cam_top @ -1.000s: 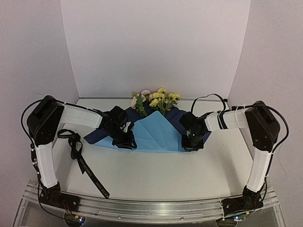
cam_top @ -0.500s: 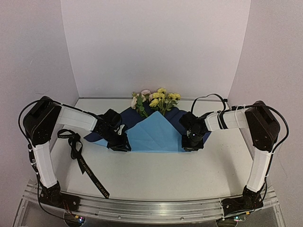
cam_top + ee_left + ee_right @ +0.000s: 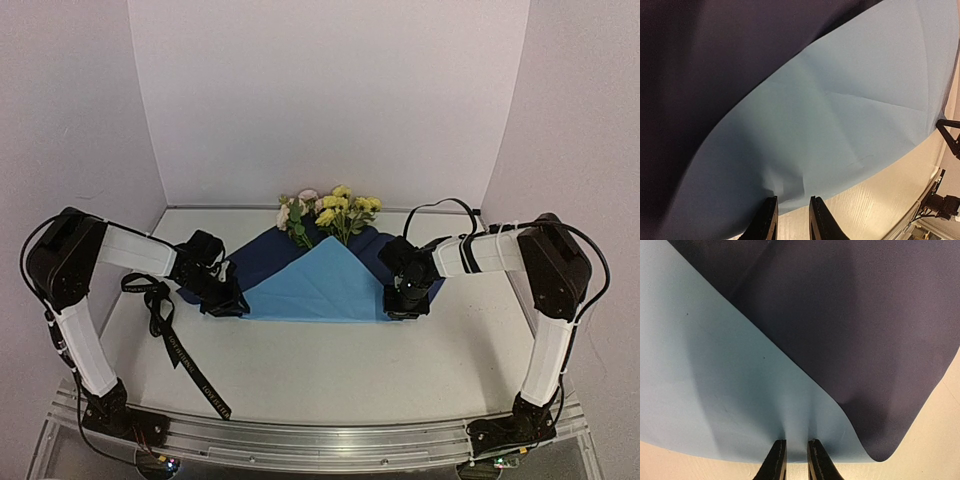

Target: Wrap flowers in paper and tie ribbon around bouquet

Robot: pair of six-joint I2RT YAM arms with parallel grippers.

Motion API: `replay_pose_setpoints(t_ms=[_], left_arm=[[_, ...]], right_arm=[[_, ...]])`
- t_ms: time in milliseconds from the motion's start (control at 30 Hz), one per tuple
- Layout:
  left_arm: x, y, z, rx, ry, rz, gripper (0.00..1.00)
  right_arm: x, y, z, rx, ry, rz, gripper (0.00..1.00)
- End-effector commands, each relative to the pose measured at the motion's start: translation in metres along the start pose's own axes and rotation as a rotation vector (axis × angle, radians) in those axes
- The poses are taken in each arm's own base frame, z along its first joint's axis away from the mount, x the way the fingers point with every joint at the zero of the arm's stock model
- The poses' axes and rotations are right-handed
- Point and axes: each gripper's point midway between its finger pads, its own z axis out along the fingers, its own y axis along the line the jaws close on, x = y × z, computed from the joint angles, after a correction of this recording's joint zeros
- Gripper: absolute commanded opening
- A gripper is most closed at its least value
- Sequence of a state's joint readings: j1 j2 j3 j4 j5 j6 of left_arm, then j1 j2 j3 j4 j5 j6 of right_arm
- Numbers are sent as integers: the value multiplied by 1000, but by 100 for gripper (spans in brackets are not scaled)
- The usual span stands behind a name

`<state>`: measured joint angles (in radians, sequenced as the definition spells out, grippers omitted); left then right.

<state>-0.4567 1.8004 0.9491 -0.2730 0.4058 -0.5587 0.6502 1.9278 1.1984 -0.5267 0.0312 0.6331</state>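
Light blue paper [image 3: 840,125] sits between the parted fingers of the left hand [image 3: 792,215], which is sliding left along the sheet's near edge. A small pucker shows at the fingertips. Right hand [image 3: 796,457] grasps the near edge, and a crease runs up from its pinch. The navy face curls over at its 2 o'clock.

From above, the hands are on the folded sheet at its 8 and 4 o'clock corners. The light face forms a triangle peaking toward 12 o'clock. Flowers [image 3: 330,212] lie at the sheet's 12 o'clock, blooms beyond the paper, stems hidden beneath the fold. Ribbon [image 3: 165,325] lies on the tabletop [image 3: 330,375] at 8 o'clock, apart from the paper.

Judgement: the wrap is at an early fold.

Recommended: firm, shallow grips, with the edge taut and low. One side crosses the stems while the other anchors, without dragging the blooms.

Risk: thin paper tearing or slipping at either hand.
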Motion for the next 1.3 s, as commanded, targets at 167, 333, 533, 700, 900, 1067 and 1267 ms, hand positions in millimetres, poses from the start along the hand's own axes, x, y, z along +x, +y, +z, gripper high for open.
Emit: replay_pose_setpoints(t_ms=[167,333,533,700,900,1067,1267], left_arm=[[19,84,-25,-204,-19,-175,24],[12,108,-37,-218,-56,-248,23],[16,129,-46,-251,-66,-298,23],[10,133,-60,-287,-93,-293,23],[-19,109,-79,-258,-151,-221,23],[-48,46,-78,-189,-178,-90,24],[-53,-12,-43,-94,-145,-3,24]], right_arm=[[19,-11,16,29,70,7,17],[18,-11,15,28,69,6,17],[19,-11,15,29,68,5,17],[19,-12,14,27,68,7,17],[17,-11,11,22,60,13,17],[13,-8,5,7,47,26,17],[12,-1,3,-21,54,38,17]])
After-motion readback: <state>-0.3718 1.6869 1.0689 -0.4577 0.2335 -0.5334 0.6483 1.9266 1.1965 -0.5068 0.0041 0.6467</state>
